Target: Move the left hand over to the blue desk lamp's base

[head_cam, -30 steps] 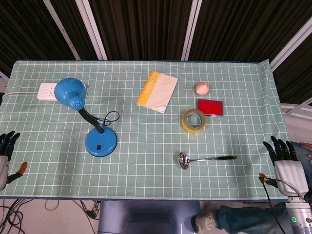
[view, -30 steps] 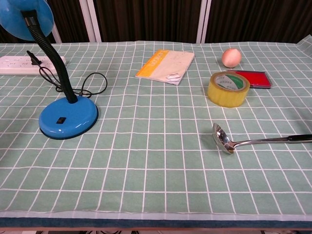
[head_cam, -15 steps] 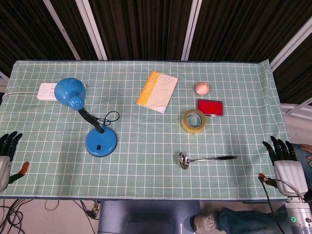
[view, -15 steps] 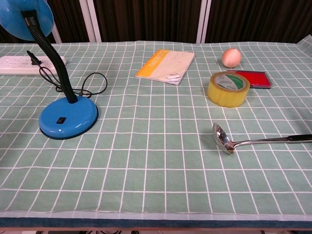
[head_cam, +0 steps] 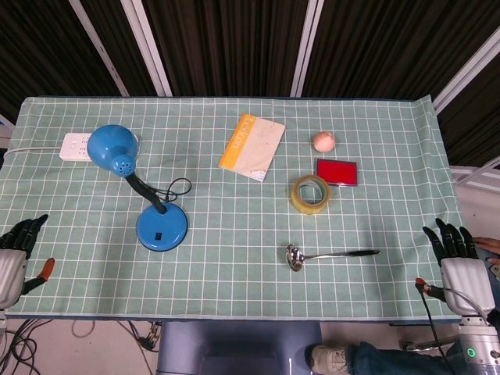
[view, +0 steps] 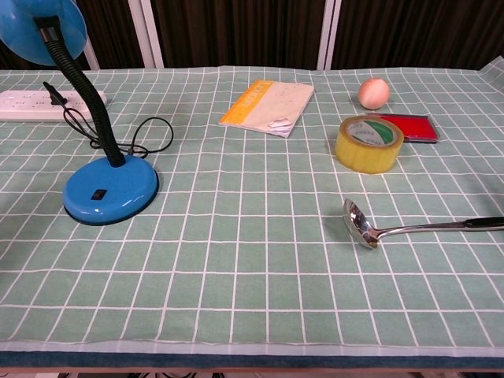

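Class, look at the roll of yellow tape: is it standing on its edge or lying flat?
Lying flat. The yellow tape rests on one open face on the tablecloth, its hole facing up in both views.

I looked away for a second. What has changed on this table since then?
The left robot hand has crept inward toward the table edge, holding nothing. The right robot hand barely shifted. The lamp base, ladle and tape roll stayed put.
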You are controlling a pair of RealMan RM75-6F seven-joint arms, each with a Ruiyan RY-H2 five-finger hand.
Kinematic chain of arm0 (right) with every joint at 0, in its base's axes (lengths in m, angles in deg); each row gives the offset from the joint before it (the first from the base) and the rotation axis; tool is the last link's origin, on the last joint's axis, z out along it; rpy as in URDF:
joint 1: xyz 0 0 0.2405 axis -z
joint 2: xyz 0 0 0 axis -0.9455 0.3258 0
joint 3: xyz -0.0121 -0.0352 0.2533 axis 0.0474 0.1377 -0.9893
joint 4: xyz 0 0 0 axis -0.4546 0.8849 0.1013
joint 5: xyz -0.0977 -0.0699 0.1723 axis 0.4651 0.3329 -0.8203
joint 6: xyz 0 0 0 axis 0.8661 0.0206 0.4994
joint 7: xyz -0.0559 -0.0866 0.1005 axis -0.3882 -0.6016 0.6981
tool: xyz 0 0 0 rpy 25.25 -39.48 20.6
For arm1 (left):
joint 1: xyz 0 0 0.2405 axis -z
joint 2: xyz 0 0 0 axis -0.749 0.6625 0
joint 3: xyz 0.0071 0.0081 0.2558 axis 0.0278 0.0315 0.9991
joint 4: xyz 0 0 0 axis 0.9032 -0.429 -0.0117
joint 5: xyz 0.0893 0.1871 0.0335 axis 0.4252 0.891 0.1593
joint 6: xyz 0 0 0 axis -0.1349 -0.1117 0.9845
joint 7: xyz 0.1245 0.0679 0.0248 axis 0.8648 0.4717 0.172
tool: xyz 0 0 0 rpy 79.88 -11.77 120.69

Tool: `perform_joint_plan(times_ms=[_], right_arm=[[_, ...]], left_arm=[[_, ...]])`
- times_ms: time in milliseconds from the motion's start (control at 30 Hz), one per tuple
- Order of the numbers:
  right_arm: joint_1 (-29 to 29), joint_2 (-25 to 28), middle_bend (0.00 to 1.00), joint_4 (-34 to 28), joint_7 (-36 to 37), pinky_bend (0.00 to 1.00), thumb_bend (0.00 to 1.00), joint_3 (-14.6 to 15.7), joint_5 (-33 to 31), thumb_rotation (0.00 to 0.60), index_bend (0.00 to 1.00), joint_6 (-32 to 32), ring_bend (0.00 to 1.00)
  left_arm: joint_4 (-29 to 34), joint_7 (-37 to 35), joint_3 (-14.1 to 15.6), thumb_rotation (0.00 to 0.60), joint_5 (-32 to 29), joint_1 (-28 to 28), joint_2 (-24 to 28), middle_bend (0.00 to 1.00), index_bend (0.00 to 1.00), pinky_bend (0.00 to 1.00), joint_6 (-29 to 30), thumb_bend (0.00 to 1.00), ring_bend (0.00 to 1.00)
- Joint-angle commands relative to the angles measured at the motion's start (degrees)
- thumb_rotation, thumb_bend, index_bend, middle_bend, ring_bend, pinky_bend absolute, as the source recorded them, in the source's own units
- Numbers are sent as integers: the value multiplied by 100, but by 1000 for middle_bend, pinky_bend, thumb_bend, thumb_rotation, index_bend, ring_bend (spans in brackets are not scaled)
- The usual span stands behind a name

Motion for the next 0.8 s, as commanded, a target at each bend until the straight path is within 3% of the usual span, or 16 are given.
perform_joint_plan(times_ms=[33, 133, 300, 600, 800], right_arm=[[7, 12, 37, -8, -5, 0, 169, 1, 5, 600, 125, -12, 71], [11, 17, 37, -26, -14, 0, 168, 1, -12, 600, 125, -4, 92], [14, 20, 37, -59, -74, 0, 168, -10, -69, 600, 125, 17, 105], [40, 68, 37, -64, -71, 0, 168, -7, -109, 600, 125, 19, 106], [49, 88, 37, -46, -66, 0, 168, -5, -110, 600, 125, 16, 106]], left_arm=[[-190, -188, 50, 600, 228, 167, -114, 465, 7, 698, -152, 524, 525], [-227, 50, 95, 600, 278, 359, -218, 600, 11, 758, -504, 597, 626], [-119, 428, 99, 600, 184, 729, -525, 728, 32, 815, -1195, 695, 724], [-14, 1220, -79, 600, -744, 1141, -1221, 745, 97, 821, -2185, 709, 734], [-8, 1569, -157, 600, -1081, 1312, -1478, 745, 138, 821, -2410, 709, 734]])
